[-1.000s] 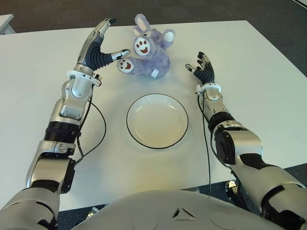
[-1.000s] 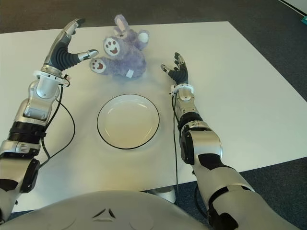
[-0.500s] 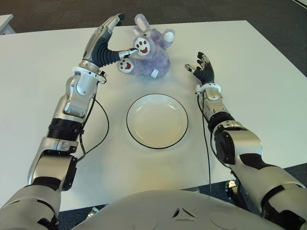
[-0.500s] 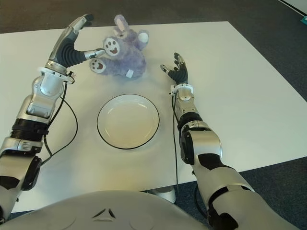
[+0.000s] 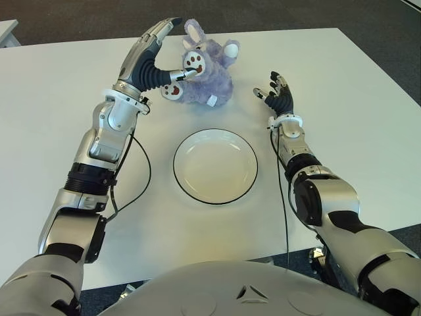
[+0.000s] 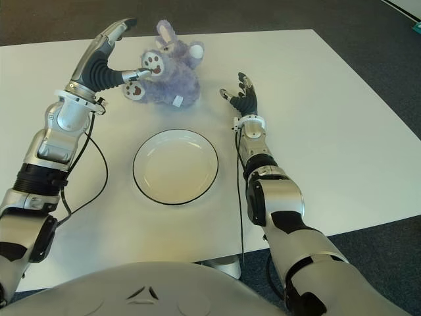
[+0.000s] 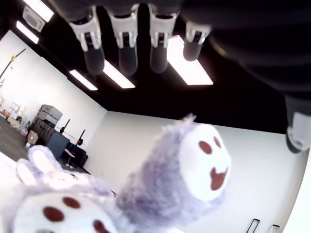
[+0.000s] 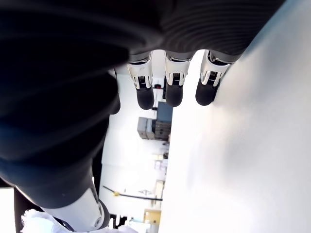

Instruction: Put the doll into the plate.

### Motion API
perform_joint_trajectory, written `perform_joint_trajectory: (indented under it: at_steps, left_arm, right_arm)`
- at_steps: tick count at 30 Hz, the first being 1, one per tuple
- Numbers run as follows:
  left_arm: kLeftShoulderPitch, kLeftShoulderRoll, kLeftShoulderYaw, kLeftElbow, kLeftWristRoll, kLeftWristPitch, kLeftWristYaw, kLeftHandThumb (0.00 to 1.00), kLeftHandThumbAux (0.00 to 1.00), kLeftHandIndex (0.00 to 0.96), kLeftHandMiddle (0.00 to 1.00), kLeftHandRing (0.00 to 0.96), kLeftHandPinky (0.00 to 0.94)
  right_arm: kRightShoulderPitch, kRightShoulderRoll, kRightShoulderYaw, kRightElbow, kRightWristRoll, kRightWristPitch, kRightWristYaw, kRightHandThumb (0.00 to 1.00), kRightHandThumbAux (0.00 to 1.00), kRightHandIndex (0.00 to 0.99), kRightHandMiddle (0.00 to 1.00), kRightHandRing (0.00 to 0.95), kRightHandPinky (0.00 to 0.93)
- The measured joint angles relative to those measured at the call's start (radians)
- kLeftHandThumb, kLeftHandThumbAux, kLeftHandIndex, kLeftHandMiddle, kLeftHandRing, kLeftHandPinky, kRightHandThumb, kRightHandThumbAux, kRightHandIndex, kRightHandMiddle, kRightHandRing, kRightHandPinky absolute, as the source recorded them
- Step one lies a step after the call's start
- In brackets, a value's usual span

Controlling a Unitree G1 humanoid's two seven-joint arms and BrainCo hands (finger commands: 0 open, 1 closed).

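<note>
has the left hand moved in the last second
Yes. The left hand has moved toward the doll, to the right; its thumb is now near a paw.

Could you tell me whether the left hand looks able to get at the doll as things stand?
Probably yes: the left hand is open right beside the doll, thumb at a raised foot, with nothing between them.

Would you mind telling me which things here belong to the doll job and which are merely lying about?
Part of the job:
purple plush rabbit doll
white plate, empty
left hand, open, thumb at the doll's paw

Just there:
right hand, open, to the doll's right
white table
black cable
</note>
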Motion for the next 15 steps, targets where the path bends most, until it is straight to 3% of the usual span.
perform_joint_trajectory:
  at_steps: [15]
  left_arm:
    - [0.034,-0.039,-0.018,-0.070,-0.008,0.025,-0.029,0.093,0.476,0.000,0.063,0.065,0.042]
  right_arm:
    - [0.000,0.000,0.000,0.000,0.000,0.000,0.000,0.329,0.820,0.091,0.029,0.003,0.038]
